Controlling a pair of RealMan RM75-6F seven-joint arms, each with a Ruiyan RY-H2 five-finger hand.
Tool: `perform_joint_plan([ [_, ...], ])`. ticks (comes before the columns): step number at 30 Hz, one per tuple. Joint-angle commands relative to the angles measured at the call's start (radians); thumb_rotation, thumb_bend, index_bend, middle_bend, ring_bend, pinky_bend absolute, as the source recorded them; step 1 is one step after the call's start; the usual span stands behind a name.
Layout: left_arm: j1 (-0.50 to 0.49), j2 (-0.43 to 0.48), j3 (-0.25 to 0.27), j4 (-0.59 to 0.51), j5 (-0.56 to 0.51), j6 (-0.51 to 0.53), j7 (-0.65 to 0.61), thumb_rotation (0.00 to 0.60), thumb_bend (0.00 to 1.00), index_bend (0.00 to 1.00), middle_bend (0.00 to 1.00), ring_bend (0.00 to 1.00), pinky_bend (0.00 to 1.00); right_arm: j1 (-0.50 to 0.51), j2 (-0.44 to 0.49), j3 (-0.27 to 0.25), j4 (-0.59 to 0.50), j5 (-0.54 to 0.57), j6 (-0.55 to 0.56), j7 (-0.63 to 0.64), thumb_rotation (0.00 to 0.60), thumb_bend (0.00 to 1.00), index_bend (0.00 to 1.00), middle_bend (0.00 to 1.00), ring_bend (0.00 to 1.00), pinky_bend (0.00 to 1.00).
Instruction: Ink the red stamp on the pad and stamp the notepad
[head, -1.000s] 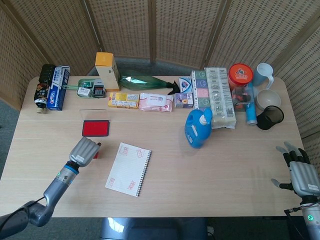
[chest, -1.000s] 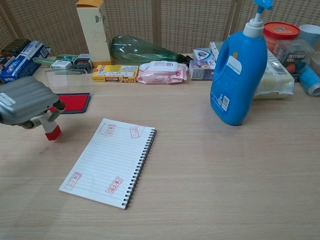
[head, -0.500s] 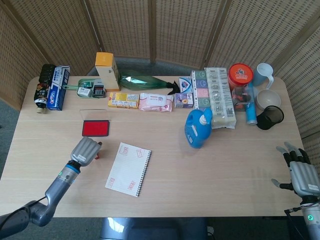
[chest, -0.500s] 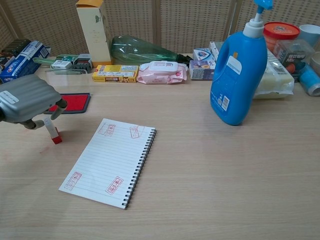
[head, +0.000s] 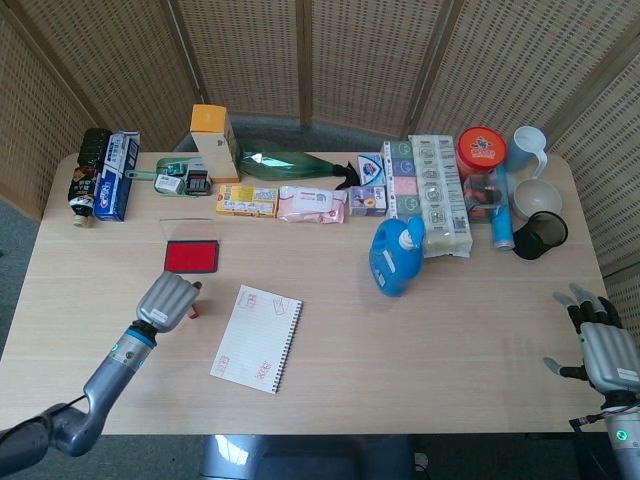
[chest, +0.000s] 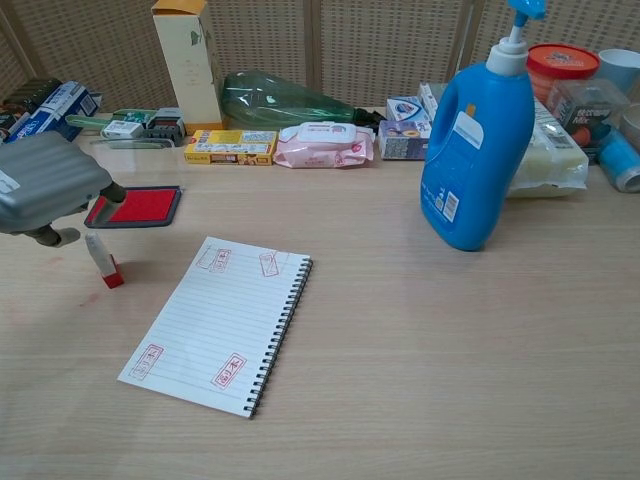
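Note:
The red stamp (chest: 104, 260) stands slightly tilted on the table, left of the spiral notepad (chest: 220, 322), which carries several red imprints. My left hand (chest: 45, 185) hovers just above and left of the stamp, apart from it, holding nothing. In the head view the stamp (head: 194, 311) peeks out beside my left hand (head: 168, 301), with the notepad (head: 257, 338) to its right. The open red ink pad (chest: 135, 207) lies just behind the hand. My right hand (head: 604, 346) hovers over the table's near right corner with fingers spread and empty.
A blue detergent bottle (chest: 476, 140) stands right of centre. Along the back runs a row of boxes, a green bottle (chest: 280, 100), a tissue pack (chest: 326, 143) and cups (head: 530, 190). The ink pad's clear lid (chest: 133, 160) stands up behind it.
My left hand has let go of the stamp and still hovers close beside it. The stamp now stands alone on the table. The right hand has not moved.

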Motion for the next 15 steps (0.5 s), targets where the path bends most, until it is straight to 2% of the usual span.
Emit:
perform_joint_plan([
  [1, 0.010, 0.030, 0.001, -0.031, 0.009, 0.024, -0.009, 0.600, 0.26, 0.56, 1.00, 1.00, 1.00, -0.001, -0.001, -0.001, -0.002, -0.002, 0.002, -0.003, 0.600, 0.00, 0.12, 0.02, 0.00, 0.00],
  [7, 0.035, 0.109, -0.004, -0.113, 0.037, 0.097, -0.057, 0.600, 0.26, 0.55, 1.00, 1.00, 1.00, -0.002, -0.002, -0.002, -0.003, -0.009, 0.008, -0.006, 0.600, 0.00, 0.12, 0.02, 0.00, 0.00],
  [10, 0.066, 0.176, -0.002, -0.182, 0.065, 0.162, -0.131, 0.600, 0.25, 0.50, 1.00, 1.00, 1.00, -0.004, 0.000, -0.002, -0.005, -0.014, 0.016, -0.004, 0.600, 0.00, 0.12, 0.02, 0.00, 0.00],
  [12, 0.088, 0.218, 0.005, -0.228, 0.060, 0.181, -0.167, 0.600, 0.22, 0.42, 0.90, 0.95, 0.97, -0.006, 0.001, -0.002, -0.008, -0.020, 0.022, -0.003, 0.600, 0.00, 0.12, 0.02, 0.00, 0.00],
  [13, 0.099, 0.242, 0.009, -0.255, 0.054, 0.185, -0.179, 0.600, 0.20, 0.35, 0.77, 0.86, 0.91, -0.007, 0.002, -0.003, -0.009, -0.024, 0.026, -0.003, 0.600, 0.00, 0.12, 0.02, 0.00, 0.00],
  [14, 0.115, 0.266, 0.015, -0.285, 0.039, 0.190, -0.190, 0.600, 0.17, 0.28, 0.60, 0.73, 0.82, -0.008, 0.002, -0.003, -0.010, -0.030, 0.031, -0.002, 0.600, 0.00, 0.12, 0.02, 0.00, 0.00],
  [15, 0.128, 0.295, 0.022, -0.324, 0.023, 0.189, -0.194, 0.600, 0.15, 0.22, 0.49, 0.63, 0.75, -0.009, 0.002, -0.004, -0.011, -0.036, 0.035, -0.001, 0.600, 0.00, 0.12, 0.02, 0.00, 0.00],
])
